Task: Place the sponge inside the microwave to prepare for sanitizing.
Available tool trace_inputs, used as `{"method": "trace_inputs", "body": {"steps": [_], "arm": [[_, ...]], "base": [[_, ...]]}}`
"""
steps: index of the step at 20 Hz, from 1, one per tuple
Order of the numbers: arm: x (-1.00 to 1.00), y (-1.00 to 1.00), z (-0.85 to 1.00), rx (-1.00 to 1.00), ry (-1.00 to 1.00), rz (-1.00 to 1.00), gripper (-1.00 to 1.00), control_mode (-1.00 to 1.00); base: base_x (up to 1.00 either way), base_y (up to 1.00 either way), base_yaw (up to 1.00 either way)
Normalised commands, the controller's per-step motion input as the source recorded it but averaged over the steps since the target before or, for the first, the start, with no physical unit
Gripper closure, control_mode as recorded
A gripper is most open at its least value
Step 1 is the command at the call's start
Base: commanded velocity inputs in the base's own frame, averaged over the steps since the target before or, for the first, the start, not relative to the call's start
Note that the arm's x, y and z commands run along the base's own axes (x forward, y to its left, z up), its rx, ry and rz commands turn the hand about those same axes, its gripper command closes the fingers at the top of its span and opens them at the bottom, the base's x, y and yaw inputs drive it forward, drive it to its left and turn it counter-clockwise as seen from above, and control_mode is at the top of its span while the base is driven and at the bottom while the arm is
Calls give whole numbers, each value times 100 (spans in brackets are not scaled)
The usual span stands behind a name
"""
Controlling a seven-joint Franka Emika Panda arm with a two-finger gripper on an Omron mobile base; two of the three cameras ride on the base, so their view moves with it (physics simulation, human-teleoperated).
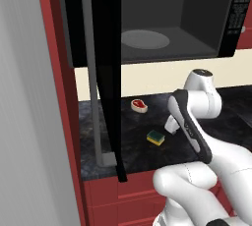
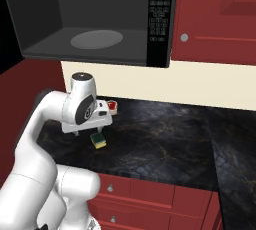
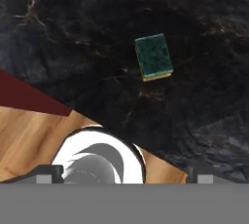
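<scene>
The hand (image 2: 86,133), fingers spread wide, hovers above the sponge (image 2: 98,141) on the dark counter (image 2: 160,144).

Green-topped yellow sponge (image 3: 153,57); black microwave (image 2: 160,21)

The microwave (image 1: 167,18) hangs above the counter (image 2: 165,139), its door (image 1: 106,72) swung open to the left and the turntable (image 2: 96,39) lying in its cavity. Below on the counter lies the sponge (image 1: 155,137), near the front edge. Behind it and a little left sits a steak-shaped piece (image 1: 139,105). The gripper (image 2: 85,133) hovers over the counter just beside the sponge, seemingly apart from it.
</scene>
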Motion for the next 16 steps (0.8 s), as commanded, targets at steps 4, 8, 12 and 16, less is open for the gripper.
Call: {"method": "trace_inputs", "body": {"steps": [4, 8, 12, 16], "arm": [[45, 11, -44, -19, -15, 4, -100, -100], [52, 0, -42, -21, -11, 0, -100, -100], [43, 0, -31, -13, -2, 0, -100, -100], [25, 1, -19, 0, 1, 0, -100, -100]], "base": [[0, 0, 0], [0, 0, 0], [0, 0, 0], [0, 0, 0]]}}
